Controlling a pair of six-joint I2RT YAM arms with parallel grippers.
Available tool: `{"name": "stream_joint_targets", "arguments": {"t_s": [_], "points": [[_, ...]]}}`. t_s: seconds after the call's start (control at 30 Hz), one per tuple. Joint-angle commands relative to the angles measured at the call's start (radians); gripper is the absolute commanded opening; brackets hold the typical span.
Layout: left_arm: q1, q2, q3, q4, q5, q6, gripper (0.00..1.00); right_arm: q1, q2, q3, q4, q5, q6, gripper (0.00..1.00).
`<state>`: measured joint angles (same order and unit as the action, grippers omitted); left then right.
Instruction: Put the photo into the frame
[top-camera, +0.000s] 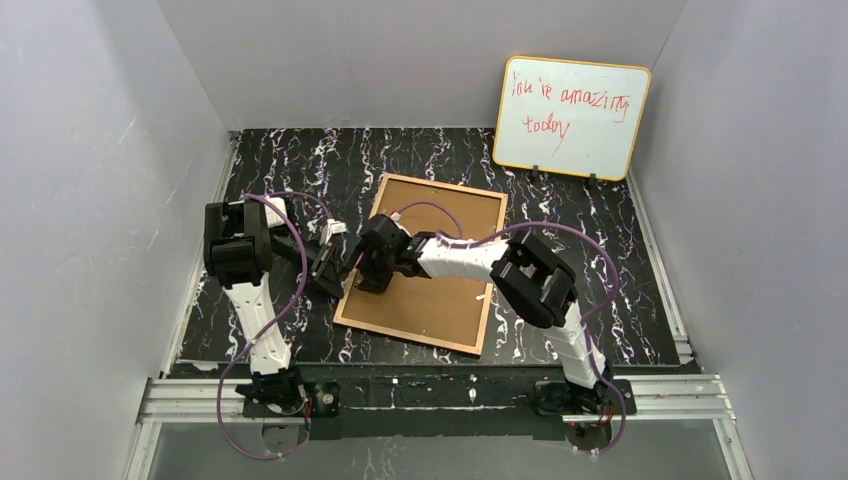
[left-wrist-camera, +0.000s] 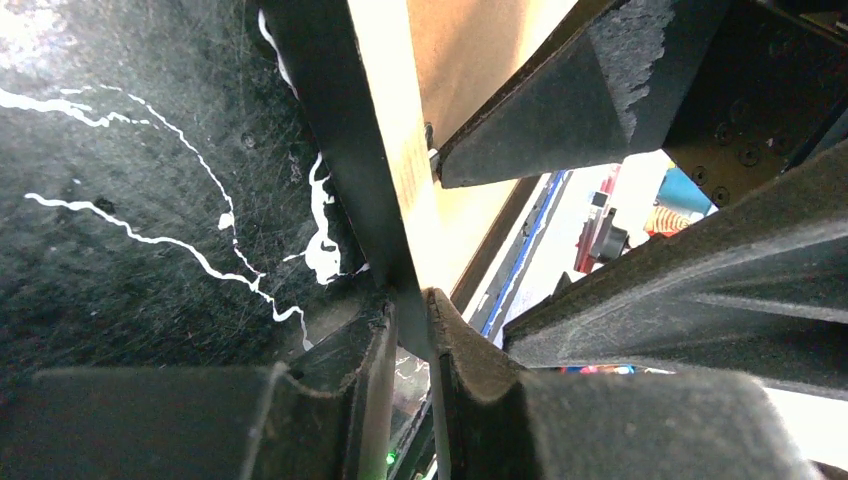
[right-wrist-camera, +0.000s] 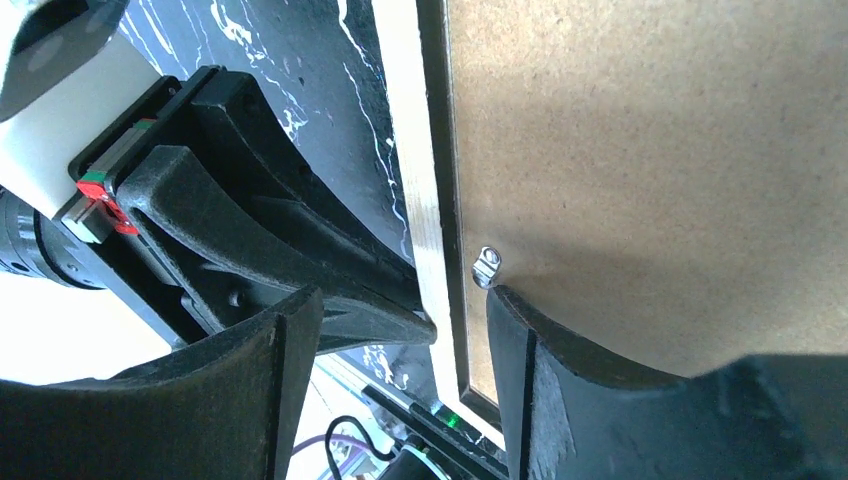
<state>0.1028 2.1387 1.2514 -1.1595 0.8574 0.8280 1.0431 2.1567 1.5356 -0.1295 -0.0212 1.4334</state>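
One backing panel (top-camera: 432, 268) fills the frame (top-camera: 405, 337), left pincer (left-wrist-camera: 410, 312) gripping it.

Frame (top-camera: 410, 337) lies face-down mid-worktop (top-camera: 600, 280), skewed. Thin tan wood rails w/ black outer edge, brown backing panel (top-camera: 440, 300) seated inside, small metal tab (right-wrist-camera: 487, 267) by left rail.

Table top (top-camera: 600, 230): black marble-look surface with white veining, fine scratches visible up close. Plain pale grey panels box the table on three sides: back wall (top-camera: 400, 60), left wall (top-camera: 90, 200), right wall (top-camera: 770, 200). An orange-edged whiteboard (top-camera: 570, 118) with red handwriting stands at the table's far right corner, by the back wall. An aluminium rail (top-camera: 440, 392) runs along the table's near edge, with thinner rails down both sides. Light is even and diffuse, shadows soft.
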Motion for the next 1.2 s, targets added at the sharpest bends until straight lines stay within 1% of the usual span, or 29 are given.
{"name": "stream_joint_targets", "arguments": {"t_s": [0.0,0.2,0.3,0.4,0.6,0.8,1.17], "points": [[-0.034,0.004,-0.014,0.046,-0.043,0.063,0.15,0.036,-0.006,-0.041,-0.033,0.047,0.002,0.71],[-0.035,-0.003,-0.013,0.045,-0.044,0.059,0.15,0.049,0.006,0.001,-0.062,0.056,-0.022,0.7],[-0.034,-0.001,-0.016,0.045,-0.04,0.06,0.15,0.049,0.011,0.009,-0.053,0.089,-0.034,0.71],[-0.034,-0.001,-0.02,0.045,-0.041,0.065,0.15,0.046,0.026,0.032,-0.083,0.115,-0.047,0.71],[-0.034,0.0,-0.017,0.041,-0.044,0.07,0.15,0.037,-0.02,-0.001,-0.111,0.152,-0.073,0.71],[-0.034,0.001,-0.012,0.038,-0.04,0.071,0.15,0.034,-0.079,-0.081,-0.111,0.165,-0.071,0.7],[-0.034,0.003,-0.024,0.041,-0.034,0.074,0.15,0.034,-0.02,-0.031,-0.075,0.138,-0.068,0.69]]}}
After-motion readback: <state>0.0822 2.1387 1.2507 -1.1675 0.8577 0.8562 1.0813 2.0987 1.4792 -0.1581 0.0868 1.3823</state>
